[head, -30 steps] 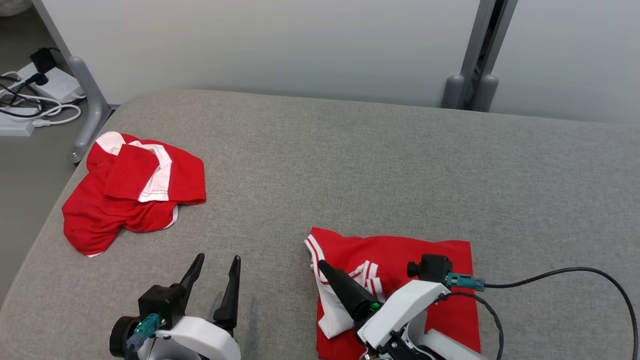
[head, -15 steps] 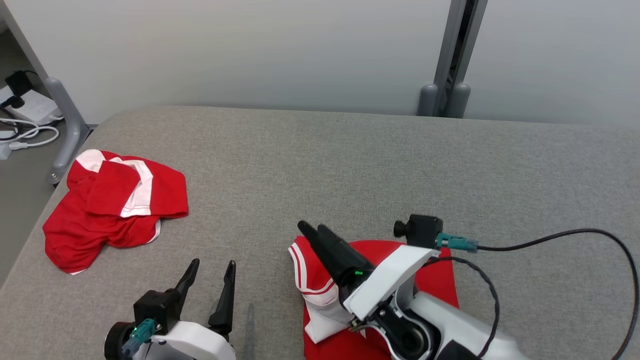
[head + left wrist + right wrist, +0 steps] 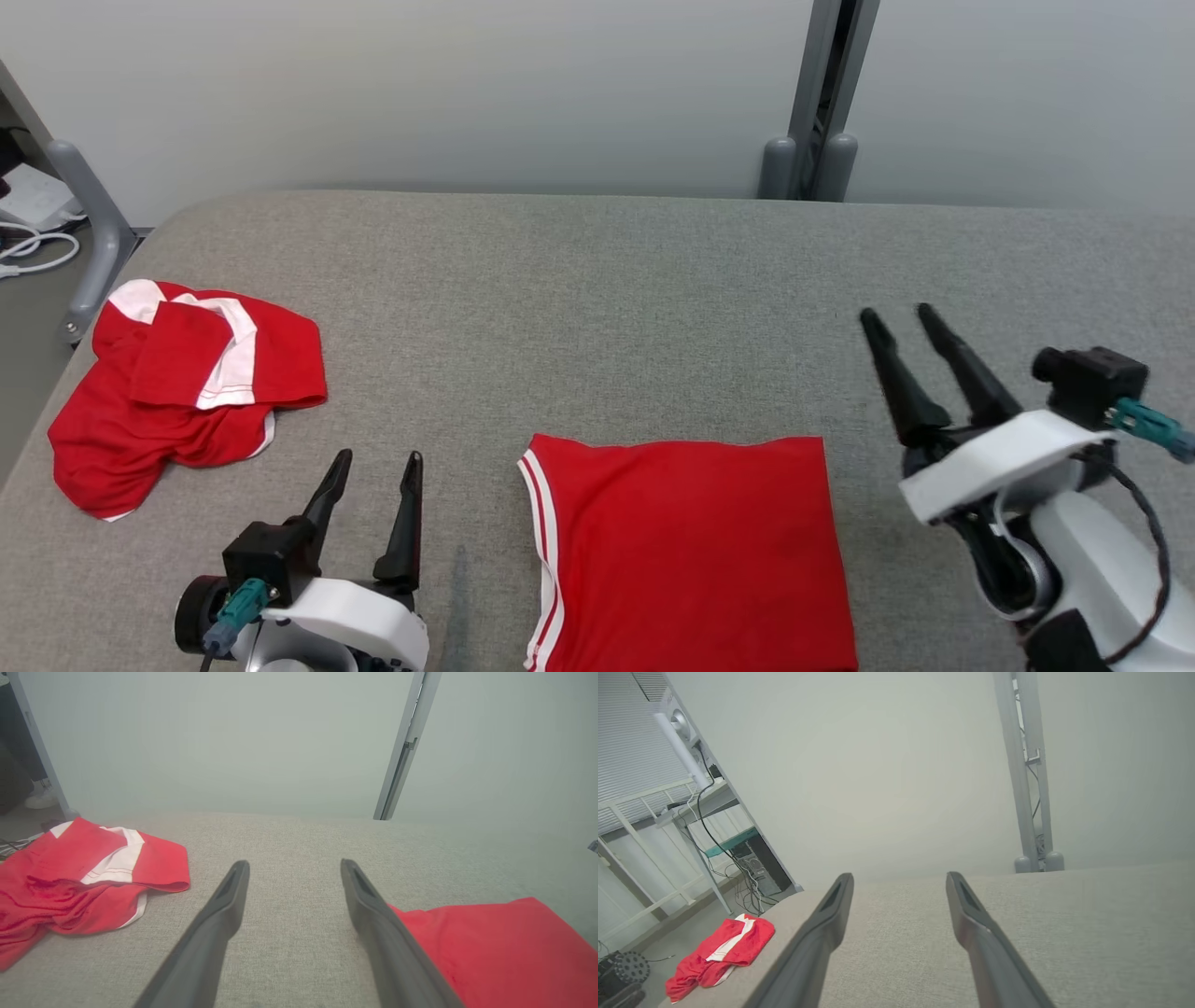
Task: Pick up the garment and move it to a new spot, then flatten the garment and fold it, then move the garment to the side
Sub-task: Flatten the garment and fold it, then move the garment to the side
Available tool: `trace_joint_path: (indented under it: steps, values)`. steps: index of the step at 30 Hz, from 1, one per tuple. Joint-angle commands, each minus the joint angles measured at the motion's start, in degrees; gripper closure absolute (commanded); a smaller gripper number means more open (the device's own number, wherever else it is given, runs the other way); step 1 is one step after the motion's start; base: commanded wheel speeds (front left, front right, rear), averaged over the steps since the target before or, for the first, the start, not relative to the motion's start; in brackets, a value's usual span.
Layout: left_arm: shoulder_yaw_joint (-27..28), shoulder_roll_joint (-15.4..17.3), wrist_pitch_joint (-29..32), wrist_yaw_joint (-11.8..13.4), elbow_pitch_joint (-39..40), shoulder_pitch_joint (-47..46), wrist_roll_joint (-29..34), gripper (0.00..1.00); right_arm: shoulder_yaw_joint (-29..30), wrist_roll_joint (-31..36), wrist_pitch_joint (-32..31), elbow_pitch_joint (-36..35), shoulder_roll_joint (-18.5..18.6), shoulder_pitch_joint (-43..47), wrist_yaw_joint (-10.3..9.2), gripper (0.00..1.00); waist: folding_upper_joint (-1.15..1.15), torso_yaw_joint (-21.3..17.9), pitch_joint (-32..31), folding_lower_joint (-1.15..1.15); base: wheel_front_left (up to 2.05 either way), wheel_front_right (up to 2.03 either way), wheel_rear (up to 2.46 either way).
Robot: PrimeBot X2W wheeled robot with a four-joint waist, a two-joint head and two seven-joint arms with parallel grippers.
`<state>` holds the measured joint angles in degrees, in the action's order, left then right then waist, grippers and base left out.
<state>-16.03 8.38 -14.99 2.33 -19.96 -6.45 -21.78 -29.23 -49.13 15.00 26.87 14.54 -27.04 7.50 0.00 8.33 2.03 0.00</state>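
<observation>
— Right gripper [image 3: 895,313] has swung off the cloth since a second ago. It was lying over the folded garment [image 3: 686,551]; now it sits at the right of the frame, fingers spread, holding nothing.
— And the garment itself?
— It's a flat red rectangle at the bottom centre, with white stripes down its left edge, and it runs off the lower edge of the frame. It lies between the two grippers and touches neither.
— The left one?
— Left gripper [image 3: 378,455] is at the lower left, just beside the striped edge, fingers apart and empty too.
— Room to shift it?
— Bare grey fabric table [image 3: 597,308] above the garment and over to the right, up to the far rim. The left side is taken: a crumpled garment [image 3: 177,392], red and white, lies near the rounded left corner.
— Behind that?
— A pale wall [image 3: 467,84], a grey post [image 3: 822,93] right of centre at the top, and cables [image 3: 37,250] on the floor at the far left.
</observation>
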Motion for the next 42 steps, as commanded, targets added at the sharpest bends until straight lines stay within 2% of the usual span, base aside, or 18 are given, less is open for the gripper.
trace_joint_path:
  steps: [1, 3, 7, 8, 12, 27, 42]
  values:
    - [0.44, 0.34, -0.22, -0.05, 0.54, -0.87, 0.34, 0.00, 2.16, 3.18, 0.28, -0.68, 1.22, 1.54, -0.02, 0.00, 0.00, -0.21, 0.25, 0.00, 0.00, 0.00, 0.00]
    - [0.98, 0.22, -0.21, -0.23, 1.15, -0.88, 0.66, 0.00, 6.72, 8.66, 0.28, -1.97, 1.15, 5.11, -0.02, 0.00, 0.00, -0.50, 0.53, 0.00, 0.00, 0.00, 0.00]
    - [2.12, -0.31, -0.22, -0.44, 2.30, -0.40, 1.32, 0.00, 15.86, 15.21, 0.21, -4.52, -0.94, 11.38, -0.02, 0.00, 0.00, -1.16, 0.84, 0.00, 0.00, 0.00, 0.00]
    - [2.83, -0.79, -0.22, -0.54, 3.06, -0.07, 1.76, 0.00, 18.86, 18.54, 0.19, -6.02, -2.19, 14.19, -0.02, 0.00, 0.00, -1.49, 0.98, 0.00, 0.00, 0.00, 0.00]
    - [4.53, -1.44, -0.22, -0.78, 4.44, 0.79, 2.76, 0.00, 22.71, 22.21, 0.09, -9.06, -5.22, 18.34, -0.02, 0.00, 0.00, -2.22, 1.21, 0.00, 0.00, 0.00, 0.00]
    - [9.82, -4.49, -0.22, -3.17, 7.66, 2.82, 7.05, 0.00, 26.96, 29.49, 0.17, -14.47, -8.74, 22.75, -0.02, 0.00, 0.00, -2.25, 1.62, 0.00, 0.00, 0.00, 0.00]
    - [10.96, -5.30, -0.21, -4.38, 7.72, 3.37, 8.19, 0.00, 27.47, 30.17, 0.19, -15.33, -9.66, 22.88, -0.02, 0.00, 0.00, -2.11, 1.29, 0.00, 0.00, 0.00, 0.00]
